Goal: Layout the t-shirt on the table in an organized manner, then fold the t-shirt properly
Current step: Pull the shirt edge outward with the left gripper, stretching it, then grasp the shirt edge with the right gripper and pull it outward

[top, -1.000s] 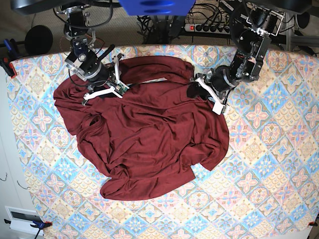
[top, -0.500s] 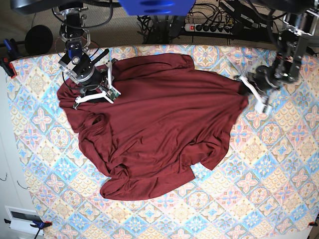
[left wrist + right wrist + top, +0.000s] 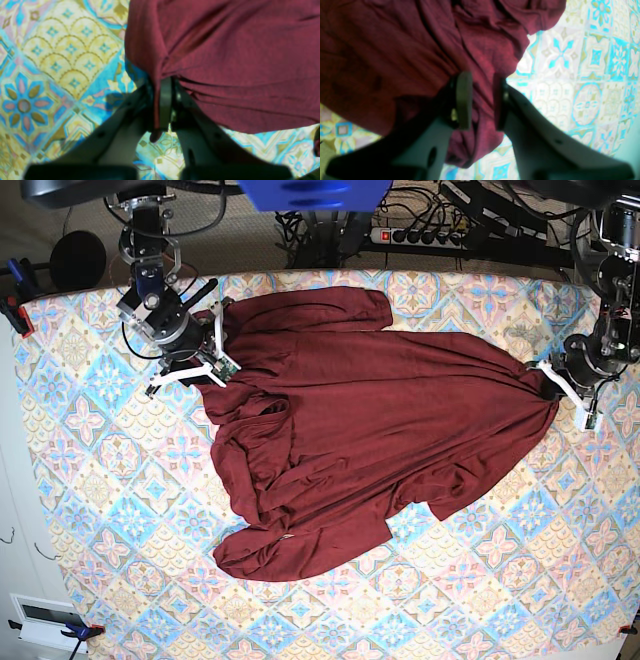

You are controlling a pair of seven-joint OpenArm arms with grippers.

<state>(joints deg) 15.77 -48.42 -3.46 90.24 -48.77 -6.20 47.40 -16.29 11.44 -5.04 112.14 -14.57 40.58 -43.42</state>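
The dark maroon t-shirt (image 3: 370,420) lies stretched across the patterned table (image 3: 420,600), bunched in folds at its front left. My left gripper (image 3: 556,388) stands at the right side, shut on the shirt's pulled-out right tip. The left wrist view shows its fingers (image 3: 165,100) pinching a thin edge of the t-shirt (image 3: 237,62) above the table (image 3: 50,50). My right gripper (image 3: 222,366) is at the back left, part open above the shirt's edge. In the right wrist view the t-shirt (image 3: 395,50) lies below that gripper's (image 3: 482,100) empty fingers (image 3: 463,100).
A power strip (image 3: 420,235) and cables lie behind the table's far edge. A black round object (image 3: 78,260) and clamps (image 3: 15,310) sit by the back left corner. Bare patterned cloth (image 3: 582,87) shows around the shirt on all sides.
My left gripper shut on the shirt's right edge and carried it far right, stretching the cloth taut. The shirt's left part slid right. The right gripper stayed part open at the back left.
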